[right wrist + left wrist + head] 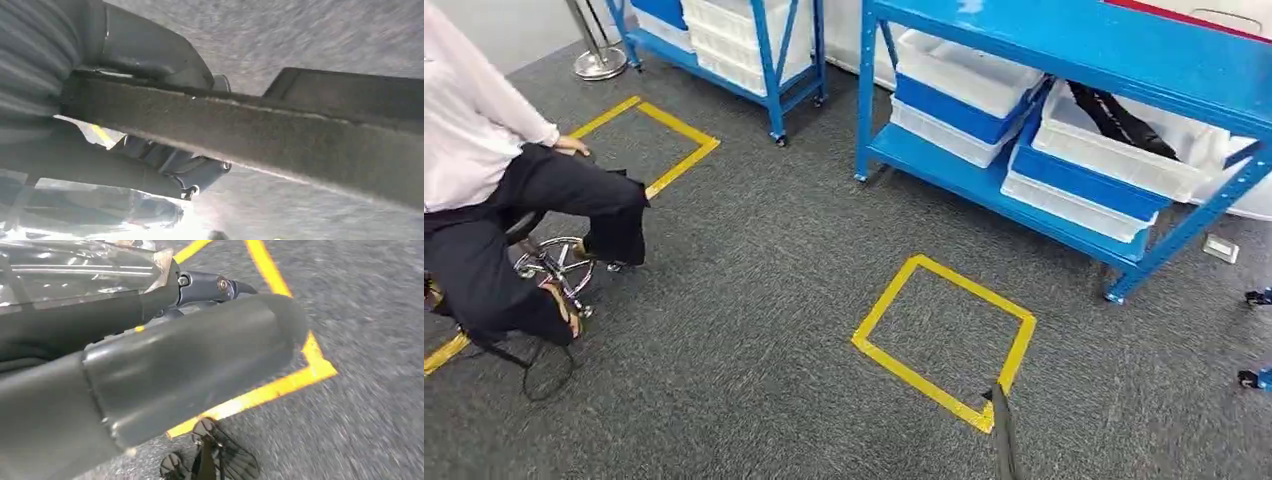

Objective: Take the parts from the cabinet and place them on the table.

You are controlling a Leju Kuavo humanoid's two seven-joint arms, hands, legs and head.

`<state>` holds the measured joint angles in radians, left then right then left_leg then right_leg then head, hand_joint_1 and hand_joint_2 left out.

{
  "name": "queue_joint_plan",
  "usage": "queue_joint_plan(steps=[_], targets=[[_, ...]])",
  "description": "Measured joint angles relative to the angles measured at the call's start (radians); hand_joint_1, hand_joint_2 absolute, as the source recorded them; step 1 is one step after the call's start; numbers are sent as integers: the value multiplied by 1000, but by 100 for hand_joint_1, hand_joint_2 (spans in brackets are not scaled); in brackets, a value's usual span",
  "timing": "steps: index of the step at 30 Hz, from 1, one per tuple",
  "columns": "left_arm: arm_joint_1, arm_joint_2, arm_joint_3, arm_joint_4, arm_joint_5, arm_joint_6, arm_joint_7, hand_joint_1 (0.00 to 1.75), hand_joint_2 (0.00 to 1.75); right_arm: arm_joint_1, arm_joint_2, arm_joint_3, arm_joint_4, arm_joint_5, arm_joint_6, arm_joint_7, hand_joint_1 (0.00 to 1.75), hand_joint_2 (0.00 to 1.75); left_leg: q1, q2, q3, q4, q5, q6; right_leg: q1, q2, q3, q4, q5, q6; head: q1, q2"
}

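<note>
Carpet lies below us. Our right robot hand (pixel 150 145) grasps a long dark part (pixel 280 135) for carrying; our left robot hand is open and empty. Blue shelving (pixel 1064 200) stands ahead.

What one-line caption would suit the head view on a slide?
Yellow floor square on grey carpet before a blue rack of white-and-blue bins; a seated person waits nearby.

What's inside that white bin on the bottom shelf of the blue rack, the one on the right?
A long black strap-like part lies slanted inside the white plastic bin on the blue metal rack's lower shelf. The shelf above and the bin's walls cover the rest of its inside.
</note>
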<state>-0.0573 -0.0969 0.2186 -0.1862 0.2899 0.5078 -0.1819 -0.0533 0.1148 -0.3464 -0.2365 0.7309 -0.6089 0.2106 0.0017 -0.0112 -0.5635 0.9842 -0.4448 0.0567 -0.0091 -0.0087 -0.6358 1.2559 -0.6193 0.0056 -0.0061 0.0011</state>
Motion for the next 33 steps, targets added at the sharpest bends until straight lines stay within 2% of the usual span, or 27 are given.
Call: queue_joint_plan(steps=[1,2,4,5,6,7,10,11,12,13,14,15,16,17,18,19,20,21,22,23,26,27,28,29,31,32,33], targets=[[2,-3,5,0,2,8,9,0,0,5,6,-14,6,-4,-7,10,175,175,0,-12,-1,0,1,-1,-1,2,-23,51,-14,6,2,0],[5,-6,6,0,3,17,17,0,0,11,10,-26,12,-1,-8,13,175,175,1,-24,-2,1,3,-3,-3,2,-21,50,-7,15,2,0],[8,-11,8,0,2,31,31,0,0,14,13,-29,16,22,-9,10,175,175,3,-45,-2,3,5,-8,-8,8,49,-90,55,41,2,0],[8,-14,9,0,2,37,34,0,0,13,13,-29,17,28,-9,4,175,175,4,-52,-2,6,5,-11,-15,24,97,-186,89,51,1,0],[7,-14,10,0,2,42,35,0,0,11,14,-30,19,34,-8,-2,175,175,3,-60,-6,12,4,-19,-23,60,128,-256,103,53,4,0],[6,-15,11,0,2,46,40,0,0,8,18,-30,21,38,-8,-5,175,175,-3,-68,-8,17,-2,-28,-12,51,124,-259,106,41,6,0],[11,-18,16,0,4,68,51,0,0,2,21,-28,23,78,-12,-4,175,175,2,-81,-11,13,4,-41,-4,32,126,-256,110,19,1,0],[12,-19,18,0,4,77,57,0,0,2,22,-26,24,93,-16,2,175,175,8,-79,-14,21,2,-45,-23,20,131,-261,117,8,2,0],[14,-23,19,0,4,80,62,0,0,1,22,-25,24,95,-20,6,175,175,7,-40,-27,48,-22,-48,-19,12,134,-261,120,1,2,0],[14,-24,20,0,4,82,64,0,0,4,22,-27,23,99,-23,-6,175,175,9,-15,-52,102,-63,-52,-15,4,133,-261,120,-5,-7,0],[14,-24,23,0,4,82,63,0,0,15,22,-37,14,116,-25,-46,175,175,11,-4,-89,183,-108,-57,-13,-9,132,-261,121,-6,-7,0],[14,-26,26,0,4,82,61,0,0,26,22,-53,-4,137,-25,-121,175,175,12,0,-125,259,-142,-62,-11,-21,130,-261,120,-7,-7,0],[15,-28,30,0,7,77,46,0,0,26,23,-79,-19,144,-25,-257,175,175,13,3,-155,321,-161,-65,-10,-32,128,-260,120,-8,-8,0],[19,-28,35,0,15,64,19,0,0,10,25,-113,-23,140,-26,-392,175,175,16,6,-162,335,-153,-67,-10,-38,127,-260,120,-8,-7,0],[21,-27,40,0,16,52,-5,0,0,-16,29,-150,-28,144,-27,-496,175,175,19,9,-144,300,-124,-68,-10,-42,126,-260,120,-7,-8,0],[19,-26,45,0,17,46,-18,0,0,-48,37,-187,-35,155,-27,-567,175,175,21,15,-102,223,-80,-67,-11,-45,128,-260,119,-6,-8,0],[15,-23,47,0,18,42,-23,0,0,-75,44,-212,-38,161,-27,-580,175,175,22,30,-49,129,-40,-66,-12,-52,124,-260,118,-6,-8,0],[9,-24,48,0,18,39,-25,0,0,-96,47,-231,-42,167,-27,-561,175,175,22,79,1,45,-18,-66,-7,-59,136,-260,114,-1,-10,0],[3,-25,50,0,18,38,-25,0,0,-114,48,-247,-51,169,-27,-543,175,175,17,94,5,36,-28,-67,4,-66,138,-260,109,6,-14,0],[0,-24,54,0,18,38,-26,0,0,-126,52,-264,-53,171,-27,-534,175,175,16,73,1,34,-25,-59,6,-77,139,-261,106,12,-3,0],[2,-24,58,0,19,38,-26,0,0,-139,59,-298,-63,171,-27,-531,175,175,7,38,-5,25,-15,-35,11,-111,157,-270,106,30,-3,0],[5,-26,59,0,20,38,-26,0,0,-138,60,-308,-66,165,-27,-547,175,175,12,30,-1,19,-8,-25,1,-81,144,-253,91,34,-3,0],[5,-26,60,0,21,38,-26,0,0,-138,62,-317,-66,156,-27,-575,175,175,12,24,-5,17,-4,-19,2,-43,127,-214,66,28,1,0],[5,-24,62,0,21,39,-28,0,0,-139,66,-332,-66,130,-27,-651,175,175,11,14,-9,17,-2,-14,-1,-16,87,-130,26,20,4,0],[4,-24,65,0,21,39,-34,0,0,-155,72,-354,-65,87,-18,-797,175,175,6,-8,-15,18,0,-12,-1,-1,2,29,-25,15,5,0],[4,-24,66,0,21,38,-37,0,0,-172,75,-357,-65,74,-11,-839,175,175,4,-17,-16,18,0,-12,0,0,-19,62,-26,20,5,0],[4,-24,68,0,21,38,-40,0,0,-191,79,-357,-65,66,-2,-864,175,175,1,-29,-14,19,0,-11,0,2,-17,46,-7,27,5,0]])
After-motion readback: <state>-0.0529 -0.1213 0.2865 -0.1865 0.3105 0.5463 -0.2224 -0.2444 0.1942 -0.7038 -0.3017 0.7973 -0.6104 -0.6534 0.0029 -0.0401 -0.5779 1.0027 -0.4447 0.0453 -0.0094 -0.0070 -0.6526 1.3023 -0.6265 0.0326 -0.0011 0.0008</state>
